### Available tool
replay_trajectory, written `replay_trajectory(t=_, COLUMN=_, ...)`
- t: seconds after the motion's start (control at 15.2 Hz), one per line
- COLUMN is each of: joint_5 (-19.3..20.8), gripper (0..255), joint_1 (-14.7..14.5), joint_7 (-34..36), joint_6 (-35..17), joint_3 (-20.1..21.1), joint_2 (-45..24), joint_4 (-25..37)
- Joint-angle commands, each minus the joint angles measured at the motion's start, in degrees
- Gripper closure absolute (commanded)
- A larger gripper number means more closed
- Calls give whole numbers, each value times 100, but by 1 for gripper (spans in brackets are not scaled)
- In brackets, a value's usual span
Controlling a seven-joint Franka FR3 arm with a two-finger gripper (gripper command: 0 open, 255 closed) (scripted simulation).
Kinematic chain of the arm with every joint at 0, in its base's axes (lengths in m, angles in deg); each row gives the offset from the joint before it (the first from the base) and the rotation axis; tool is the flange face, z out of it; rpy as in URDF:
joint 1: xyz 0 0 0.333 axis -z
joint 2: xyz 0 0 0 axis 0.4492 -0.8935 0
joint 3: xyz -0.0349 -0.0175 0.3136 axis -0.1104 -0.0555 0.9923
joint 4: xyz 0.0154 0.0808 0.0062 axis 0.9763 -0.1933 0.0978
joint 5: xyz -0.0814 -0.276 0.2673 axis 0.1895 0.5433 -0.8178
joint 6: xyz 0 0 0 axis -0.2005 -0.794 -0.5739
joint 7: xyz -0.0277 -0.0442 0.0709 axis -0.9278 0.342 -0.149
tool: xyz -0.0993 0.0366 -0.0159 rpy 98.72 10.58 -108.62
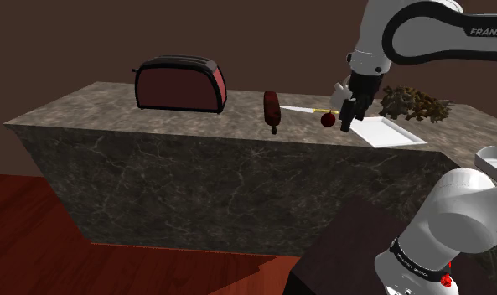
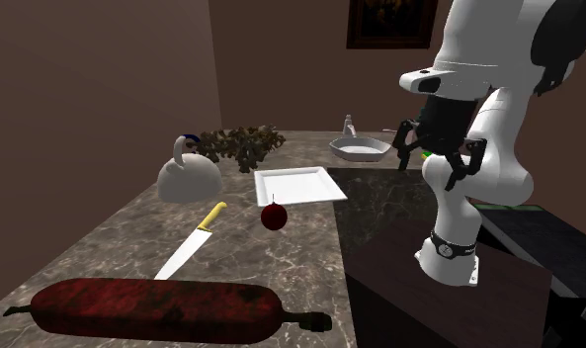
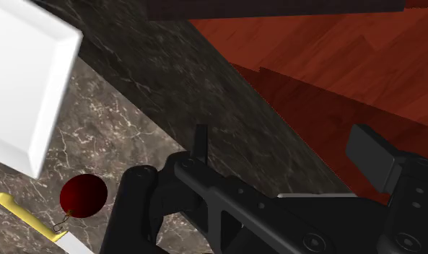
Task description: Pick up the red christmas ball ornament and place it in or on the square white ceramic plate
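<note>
Closest to the lens, spreads the black gripper (image 3: 284, 148) wide, fingers (image 3: 374, 162) well apart and clasping nothing, aimed down past the marble counter's (image 3: 125, 123) front edge toward a red-brown wood floor (image 3: 335, 65). Bends the white arm (image 1: 368, 42) above its base, hand tilted and hovering off the counter's front edge, well away from the ornament (image 1: 328, 119): a small dark-red ball with a little hook, resting on the counter beside the yellow handle of a knife (image 2: 192, 245) and near the edge of the square white plate (image 2: 298, 185), not on it. Loses part of the plate and most of the knife past the wrist view's border.
</note>
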Motion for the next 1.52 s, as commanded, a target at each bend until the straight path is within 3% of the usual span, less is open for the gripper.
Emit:
replay_trajectory(t=0.0, joint_5=0, gripper=0, joint_1=0, joint_7=0, joint_6=0, joint_3=0, joint_2=0, joint_4=0)
replay_trajectory(t=0.86, joint_5=1098, gripper=0, joint_1=428, joint_7=-1292, joint_6=-2469, joint_3=-1249, joint_2=-1215, joint_4=-269)
replay_trajectory(t=1.45, joint_5=1205, gripper=0, joint_1=482, joint_7=-2234, joint_6=-4090, joint_3=-2124, joint_2=-2707, joint_4=369)
